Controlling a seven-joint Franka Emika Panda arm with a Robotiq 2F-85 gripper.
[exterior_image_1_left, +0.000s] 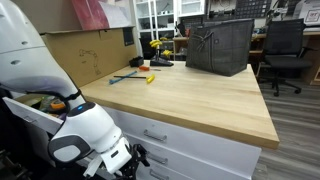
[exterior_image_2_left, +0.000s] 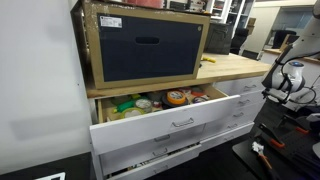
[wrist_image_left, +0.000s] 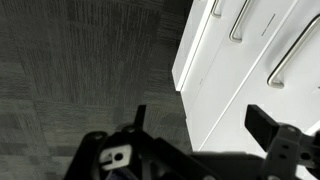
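My gripper (wrist_image_left: 200, 128) is open and empty, with dark fingers wide apart. It hangs low, in front of the white drawer fronts (wrist_image_left: 250, 80) of a cabinet, above grey carpet (wrist_image_left: 80, 70). Metal bar handles (wrist_image_left: 291, 48) show on the drawers just beyond the fingers. In an exterior view the white arm (exterior_image_1_left: 85, 138) is folded down beside the cabinet's corner, below the wooden countertop (exterior_image_1_left: 190, 95). In an exterior view the arm (exterior_image_2_left: 284, 78) is at the far end of the cabinet.
The top drawer (exterior_image_2_left: 180, 123) at one end stands pulled out, holding rolls of tape and other supplies. A cardboard box with a dark bin (exterior_image_2_left: 147, 45) sits on the counter. A black fabric bag (exterior_image_1_left: 220, 45) and small tools (exterior_image_1_left: 135, 76) lie on the countertop. An office chair (exterior_image_1_left: 285, 50) stands behind.
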